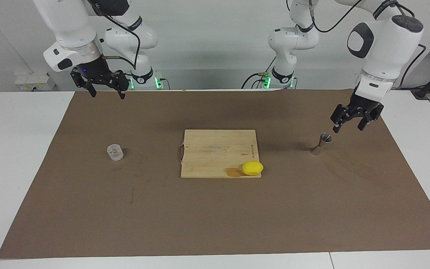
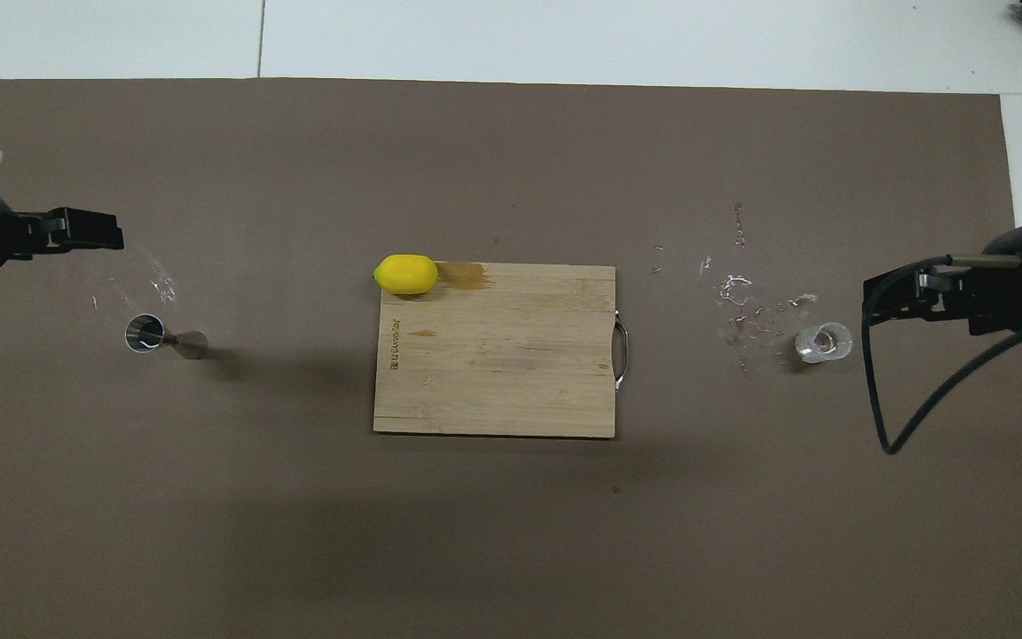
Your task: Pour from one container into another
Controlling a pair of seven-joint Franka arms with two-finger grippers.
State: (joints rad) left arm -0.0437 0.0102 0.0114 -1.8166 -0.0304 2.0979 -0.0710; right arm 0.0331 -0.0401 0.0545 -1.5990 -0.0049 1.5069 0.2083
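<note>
Covering the table, a brown mat [image 1: 215,209] carries a cutting board [image 1: 215,149]; the glass [image 1: 115,152] stands toward the right arm's end, the jigger [image 1: 321,143] toward the left's. Left gripper [image 1: 346,129], fingers apart, hangs beside the jigger; right gripper [image 1: 105,92], fingers apart, waits raised.

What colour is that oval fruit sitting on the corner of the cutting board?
Bright yellow: the lemon on the wooden cutting board. The overhead view shows it best.
</note>
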